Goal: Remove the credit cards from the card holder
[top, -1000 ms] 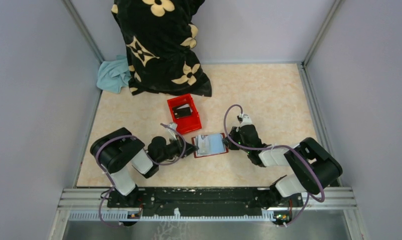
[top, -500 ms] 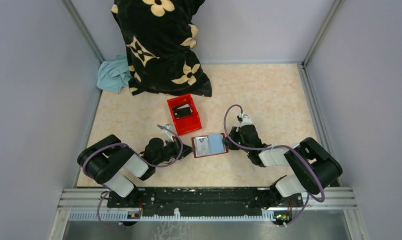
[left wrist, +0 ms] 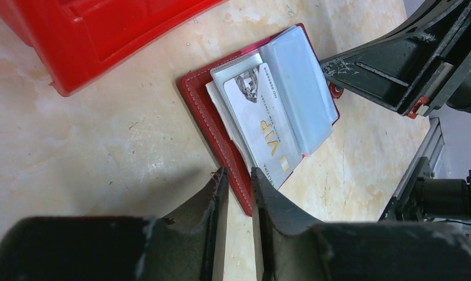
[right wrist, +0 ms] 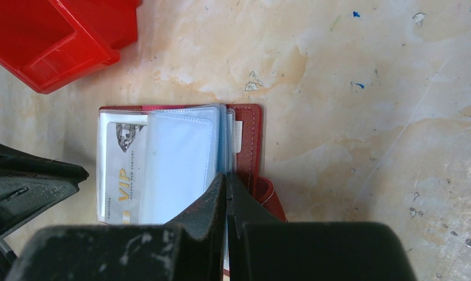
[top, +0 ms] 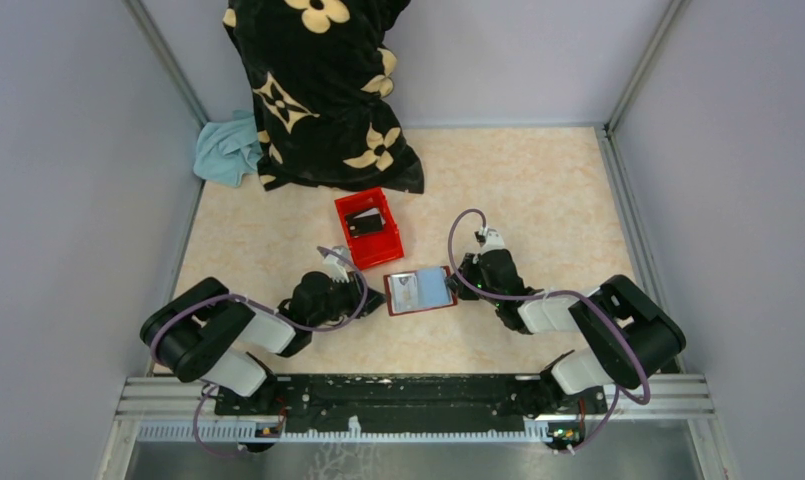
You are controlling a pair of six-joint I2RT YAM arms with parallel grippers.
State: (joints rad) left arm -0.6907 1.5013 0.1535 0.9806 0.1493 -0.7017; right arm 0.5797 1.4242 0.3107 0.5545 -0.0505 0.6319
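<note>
The card holder (top: 419, 291) lies open and flat on the table, dark red, with clear plastic sleeves (right wrist: 174, 164) fanned over it. A pale credit card (left wrist: 262, 117) marked VIP lies in the left half, its end sticking out past the sleeve; the same card (right wrist: 120, 175) shows in the right wrist view. My left gripper (left wrist: 239, 175) stands slightly open at the holder's near left corner, and the red edge (left wrist: 203, 117) runs toward the gap with nothing clamped. My right gripper (right wrist: 227, 178) is shut, its tips resting on the holder's right side by the sleeve edges.
A bright red plastic box (top: 368, 226) holding a dark object sits just behind the holder. A black bag with cream flowers (top: 318, 90) and a teal cloth (top: 228, 150) lie at the back left. Grey walls close in the table on three sides.
The left arm has drawn back slightly to the left, still at the holder's left edge, and its jaws have parted a little. The right arm has not moved.
</note>
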